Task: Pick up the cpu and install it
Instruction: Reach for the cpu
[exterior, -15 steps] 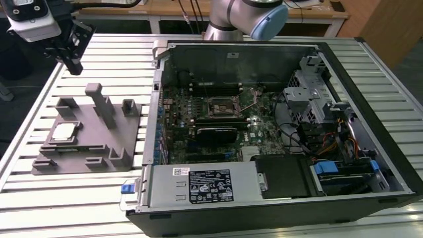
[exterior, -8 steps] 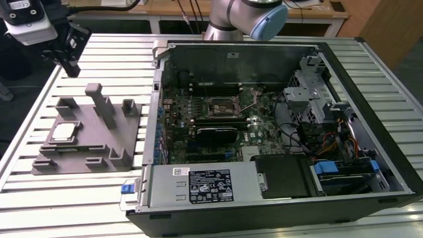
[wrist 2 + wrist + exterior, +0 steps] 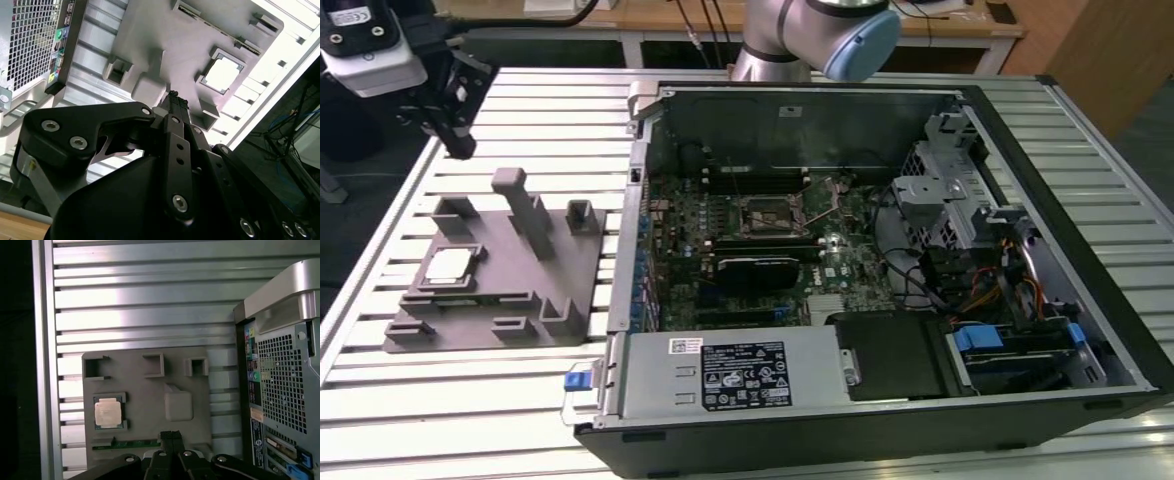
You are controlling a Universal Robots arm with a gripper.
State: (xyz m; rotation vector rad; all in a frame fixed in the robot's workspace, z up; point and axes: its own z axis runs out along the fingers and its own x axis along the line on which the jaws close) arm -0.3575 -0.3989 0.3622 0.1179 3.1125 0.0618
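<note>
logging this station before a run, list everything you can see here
table: 1, silver slatted, under everything
fixture block: 1, grey, on the table, at the exterior view's left of the case
cpu: 1, silver-grey, lying in a recess of the fixture block
computer case: 1, black, open, at the exterior view's right
motherboard: 1, dark green, inside the case
power supply: 1, silver, along the case's near edge
robot arm: 1, silver with a blue cap, behind the case
gripper: 1, black, shut and empty, above the table beyond the fixture block
</note>
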